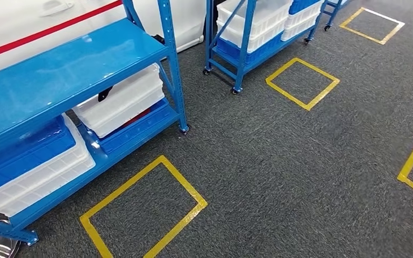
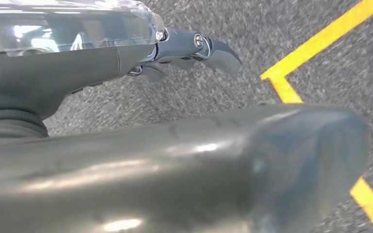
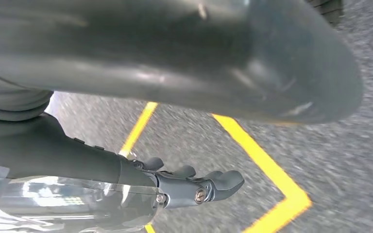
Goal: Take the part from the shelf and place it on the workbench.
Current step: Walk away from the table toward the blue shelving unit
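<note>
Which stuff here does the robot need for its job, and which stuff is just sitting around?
For the job:
near blue shelf
white bins on it, which may hold the part
left hand and right hand, both holding nothing

Just sitting around:
far blue rack
yellow tape squares on the grey carpet

This was a warehouse or factory storeroom: blue steel shelving racks [image 1: 86, 70] on castors held stacked white bins [image 1: 123, 102] and blue crates [image 1: 21, 153], and yellow tape squares [image 1: 145, 209] marked the grey carpeted floor [image 1: 279, 161].
</note>
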`<state>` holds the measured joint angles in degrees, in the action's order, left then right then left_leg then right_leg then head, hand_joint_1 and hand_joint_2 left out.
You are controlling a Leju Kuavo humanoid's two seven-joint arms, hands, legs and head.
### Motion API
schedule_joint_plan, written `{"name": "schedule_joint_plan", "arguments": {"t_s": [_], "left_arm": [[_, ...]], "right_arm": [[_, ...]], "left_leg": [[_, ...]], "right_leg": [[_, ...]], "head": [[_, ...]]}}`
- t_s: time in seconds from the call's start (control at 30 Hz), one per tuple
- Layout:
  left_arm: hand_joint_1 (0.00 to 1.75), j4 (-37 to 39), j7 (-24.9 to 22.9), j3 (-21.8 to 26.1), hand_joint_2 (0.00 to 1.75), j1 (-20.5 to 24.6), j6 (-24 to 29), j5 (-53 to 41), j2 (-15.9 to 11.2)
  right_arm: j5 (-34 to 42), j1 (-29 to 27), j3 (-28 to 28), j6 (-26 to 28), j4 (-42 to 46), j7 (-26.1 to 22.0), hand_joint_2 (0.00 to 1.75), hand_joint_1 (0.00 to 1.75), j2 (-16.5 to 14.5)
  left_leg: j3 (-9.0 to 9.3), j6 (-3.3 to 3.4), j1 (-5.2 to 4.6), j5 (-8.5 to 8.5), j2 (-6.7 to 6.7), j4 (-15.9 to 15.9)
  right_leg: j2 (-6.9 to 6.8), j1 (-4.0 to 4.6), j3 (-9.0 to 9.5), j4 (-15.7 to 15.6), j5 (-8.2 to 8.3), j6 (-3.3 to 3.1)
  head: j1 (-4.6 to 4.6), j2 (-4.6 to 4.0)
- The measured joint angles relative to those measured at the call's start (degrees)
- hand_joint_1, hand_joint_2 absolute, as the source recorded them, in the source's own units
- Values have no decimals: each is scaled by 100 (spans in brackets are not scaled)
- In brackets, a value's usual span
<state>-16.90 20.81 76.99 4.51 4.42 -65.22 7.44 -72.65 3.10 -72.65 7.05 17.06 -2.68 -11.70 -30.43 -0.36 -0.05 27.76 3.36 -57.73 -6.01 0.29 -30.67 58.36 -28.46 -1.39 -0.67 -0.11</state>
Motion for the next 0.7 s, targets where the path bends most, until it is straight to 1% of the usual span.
{"name": "schedule_joint_plan", "arguments": {"t_s": [0.03, 0.07, 0.1, 0.13, 0.17, 0.2, 0.23, 0.27, 0.3, 0.33, 0.37, 0.4, 0.43, 0.47, 0.5, 0.53, 0.57, 0.6, 0.63, 0.67, 0.7], "left_arm": [[0, 0, -12, -1, 0, 2, 6, -5, -2], [0, 0, -44, -1, 0, -4, 16, -14, -4], [0, 0, -84, -1, 0, -16, 25, -28, -7], [0, 0, -125, 0, 0, -25, 34, -42, -10], [0, 0, -150, 1, 0, -26, 39, -51, -12], [0, 0, -154, 1, 0, -25, 37, -56, -16], [0, 0, -151, 2, 0, -24, 31, -55, -20], [0, 0, -146, 2, 0, -24, 24, -49, -25], [0, 0, -144, 3, 0, -30, 16, -42, -30], [0, 0, -143, 3, 0, -36, 12, -36, -33], [0, 0, -142, 4, 0, -39, 9, -30, -37], [0, 0, -140, 4, 0, -39, 9, -28, -38], [0, 0, -138, 4, 0, -33, 9, -26, -40], [0, 0, -134, 4, 0, -27, 9, -22, -44], [0, 0, -121, 4, 0, -23, 9, -13, -48], [0, 0, -101, 5, 0, -25, 5, 5, -55], [0, 0, -79, 8, 0, -31, 2, 24, -68], [0, 0, -60, 13, 0, -37, -2, 46, -84], [0, 1, -50, 22, 0, -40, -5, 73, -99], [0, 1, -47, 33, 0, -34, -7, 98, -111], [0, 2, -39, 49, 0, -20, -11, 129, -118]], "right_arm": [[6, 21, -9, 4, -3, 3, 0, 0, 10], [10, 43, -18, 14, -6, 20, 0, 0, 18], [13, 59, -28, 24, -9, 49, 0, 0, 22], [13, 63, -37, 36, -13, 81, 0, 0, 23], [13, 58, -49, 44, -17, 108, 0, 0, 23], [13, 45, -60, 48, -25, 123, 0, 0, 23], [13, 32, -68, 50, -33, 131, 0, 0, 23], [13, 21, -74, 50, -44, 139, 0, 0, 22], [13, 14, -75, 51, -53, 143, 0, 0, 22], [13, 11, -75, 51, -59, 146, 0, 0, 22], [13, 11, -75, 52, -62, 148, 0, 0, 22], [13, 10, -76, 53, -63, 148, 0, 0, 22], [13, 9, -78, 53, -65, 148, 0, 0, 22], [14, 10, -80, 52, -68, 147, 0, 0, 22], [25, 13, -83, 48, -73, 137, 0, 0, 22], [54, 23, -92, 40, -78, 112, 0, 0, 22], [97, 36, -107, 31, -83, 71, 0, 0, 22], [148, 50, -131, 22, -89, 19, 0, 0, 22], [190, 62, -159, 17, -93, -35, 0, 0, 22], [218, 67, -187, 18, -98, -83, 0, 0, 22], [231, 69, -211, 21, -103, -120, 0, 0, 22]], "left_leg": [[-11, 23, -17, -6, -39, 19], [-13, 50, -8, -29, -104, 42], [-2, 76, 7, -58, -157, 73], [8, 108, 27, -91, -211, 104], [11, 136, 49, -124, -262, 131], [-2, 153, 57, -147, -313, 136], [-26, 165, 60, -162, -373, 132], [-49, 166, 61, -173, -440, 123], [-64, 162, 63, -179, -513, 115], [-72, 154, 67, -183, -587, 106], [-74, 140, 73, -184, -664, 94], [-75, 119, 82, -182, -739, 80], [-85, 85, 82, -176, -807, 58], [-103, 46, 81, -176, -871, 41], [-125, 4, 78, -180, -922, 31], [-148, -37, 78, -192, -970, 33], [-168, -75, 86, -208, -1023, 44], [-185, -105, 96, -203, -1025, 33], [-225, -129, 98, -150, -949, -35], [-314, -148, 96, -20, -815, -224], [-454, -159, 93, 173, -644, -538]], "right_leg": [[-47, 3, 6, -2, 1, 29], [-86, 4, 18, -9, 1, 59], [-38, -4, 25, 9, -24, 94], [86, -15, 0, 90, -100, 131], [254, -30, -84, 289, -244, 166], [433, -57, -230, 607, -436, 195], [537, -74, -417, 993, -633, 214], [575, -91, -592, 1349, -768, 231], [585, -106, -695, 1545, -789, 244], [591, -122, -696, 1531, -696, 255], [611, -141, -586, 1286, -502, 262], [681, -166, -401, 890, -274, 268], [797, -179, -226, 515, -117, 272], [886, -189, -99, 229, -13, 261], [950, -185, -41, 86, 18, 242], [949, -169, -37, 63, 5, 209], [883, -166, -43, 57, 21, 164], [817, -164, -44, 42, 36, 118], [750, -167, -44, 22, 51, 66], [676, -167, -49, 1, 67, 19], [599, -153, -59, -8, 76, -17]], "head": [[2, 0], [2, 0], [4, 0], [9, 0], [15, 0], [20, 0], [21, 0], [21, 0], [21, 0], [22, 0], [22, 0], [23, 0], [24, 0], [21, 0], [19, 0], [16, 0], [13, 0], [13, 0], [5, 0], [-7, 0], [-18, 0]]}}
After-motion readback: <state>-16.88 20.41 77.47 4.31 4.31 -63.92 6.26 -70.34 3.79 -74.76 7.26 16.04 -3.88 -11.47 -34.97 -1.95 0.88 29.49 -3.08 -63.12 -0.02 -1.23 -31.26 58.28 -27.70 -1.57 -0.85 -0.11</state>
